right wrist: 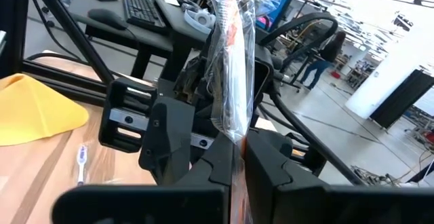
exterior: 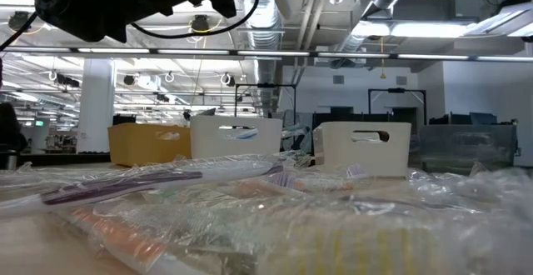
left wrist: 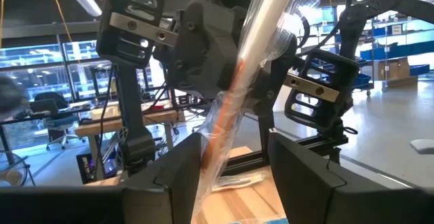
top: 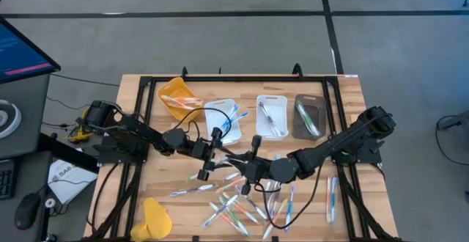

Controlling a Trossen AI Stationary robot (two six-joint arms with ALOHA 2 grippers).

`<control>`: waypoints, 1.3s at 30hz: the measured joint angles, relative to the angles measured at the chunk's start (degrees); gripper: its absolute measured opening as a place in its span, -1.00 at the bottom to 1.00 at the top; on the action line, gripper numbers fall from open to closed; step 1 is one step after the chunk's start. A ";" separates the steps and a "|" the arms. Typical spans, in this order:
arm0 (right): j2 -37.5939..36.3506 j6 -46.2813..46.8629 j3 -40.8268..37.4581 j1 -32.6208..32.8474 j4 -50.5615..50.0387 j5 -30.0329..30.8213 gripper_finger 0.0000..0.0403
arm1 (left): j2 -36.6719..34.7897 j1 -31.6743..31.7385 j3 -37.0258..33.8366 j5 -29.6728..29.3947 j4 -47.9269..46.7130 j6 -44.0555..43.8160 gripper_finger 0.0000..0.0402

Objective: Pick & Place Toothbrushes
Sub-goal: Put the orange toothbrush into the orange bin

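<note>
Above the middle of the table (top: pixel 344 88) the two arms meet over a wrapped orange toothbrush (right wrist: pixel 230 81); the right gripper (right wrist: pixel 234 163) is clamped shut on one end of it, while the left gripper (left wrist: pixel 234 159) stands partly open with the wrapper passing between its fingers, grip unclear. More toothbrushes (top: pixel 242 209) lie scattered on the wood below; four trays (top: pixel 272 116) sit along the far edge.

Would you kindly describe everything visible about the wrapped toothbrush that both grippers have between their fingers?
The wrapped toothbrush is a thin, whitish-handled brush with orange accents, sealed in a crinkly clear plastic sleeve. It is held off the table above the scattered pile. The right gripper is shut on one end, the sleeve rising past its fingers. The left gripper has the other end between its fingers, which stand apart around the sleeve. Its bristles cannot be made out.
</note>
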 joint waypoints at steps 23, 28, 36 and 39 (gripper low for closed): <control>0.00 2.46 0.00 0.21 -3.63 -1.62 -0.77 | 0.03 -1.53 0.04 -3.90 -2.77 7.10 -0.94; 0.00 2.78 0.00 2.39 -4.79 2.92 -0.38 | 0.07 -1.73 0.04 -3.72 -2.53 7.05 -0.94; -0.33 1.75 -0.02 13.82 -10.37 29.67 0.14 | 0.07 -2.91 0.04 -3.86 -2.94 7.43 -0.94; -0.37 1.79 -0.02 20.57 -14.03 39.33 0.18 | 0.05 -2.89 0.02 -4.36 -4.15 7.51 -0.94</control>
